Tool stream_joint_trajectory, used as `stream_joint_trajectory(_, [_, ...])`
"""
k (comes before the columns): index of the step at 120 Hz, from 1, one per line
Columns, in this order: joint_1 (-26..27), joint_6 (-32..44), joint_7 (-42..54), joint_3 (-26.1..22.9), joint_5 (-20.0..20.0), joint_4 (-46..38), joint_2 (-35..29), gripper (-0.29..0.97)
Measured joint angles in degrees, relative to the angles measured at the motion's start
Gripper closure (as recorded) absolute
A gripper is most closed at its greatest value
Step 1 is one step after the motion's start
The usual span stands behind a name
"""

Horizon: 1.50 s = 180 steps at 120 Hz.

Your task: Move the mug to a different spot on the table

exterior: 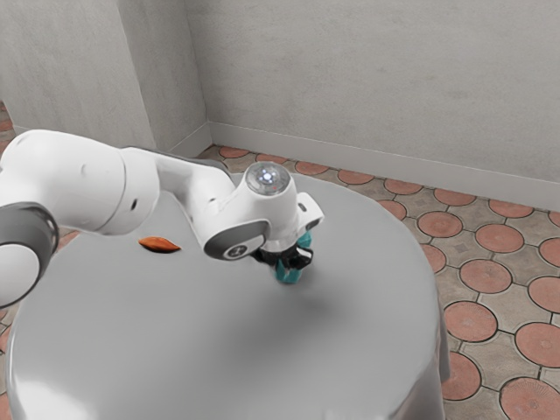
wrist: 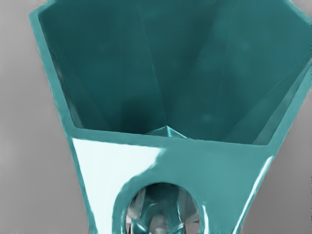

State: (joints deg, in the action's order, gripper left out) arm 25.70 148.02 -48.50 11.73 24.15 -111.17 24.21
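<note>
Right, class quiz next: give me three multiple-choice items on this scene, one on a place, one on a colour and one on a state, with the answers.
1. Relative to the mug, where does the orange object lie?
A. inside it
B. on the table, toward the exterior view's left
C. balanced on its rim

2. What colour is the mug?
A. red
B. yellow
C. teal

3. What is the mug's inside like?
A. empty
B. full of coffee
C. holding a spoon

Answers: 1 B, it rests flat on the grey tabletop, apart from the mug. 2 C, its walls are teal in both views. 3 A, the wrist view looks straight into a bare interior.
</note>
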Motion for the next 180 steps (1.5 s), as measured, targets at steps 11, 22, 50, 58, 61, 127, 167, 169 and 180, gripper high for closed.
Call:
stream_joint_trajectory(11, [-0.08,-0.03,-0.5,0.08,0.03,-0.24,-0.61,0.65])
stream_joint_trajectory(22, [-0.17,-0.02,-1.08,0.34,0.06,-0.29,-0.8,0.65])
stream_joint_trajectory(50, [-0.34,-0.02,-4.17,2.75,4.53,-0.67,-1.65,0.65])
stream_joint_trajectory(58, [-0.33,-0.02,-5.14,3.7,5.01,-1.44,-2.33,0.65])
stream_joint_trajectory(61, [-0.31,-0.02,-5.5,3.99,5.14,-2.07,-2.7,0.65])
stream_joint_trajectory(127, [0.39,-0.59,-15.2,8.51,15.7,-16.26,-12.76,0.65])
stream_joint_trajectory(167, [0.45,-0.41,-19.26,8.67,16.45,-15.09,-11.91,0.65])
stream_joint_trajectory(169, [0.44,-0.38,-19.41,8.67,16.46,-15.03,-11.82,0.65])
stream_joint_trajectory(180, [0.33,-0.23,-20.18,8.67,16.43,-14.64,-10.87,0.65])
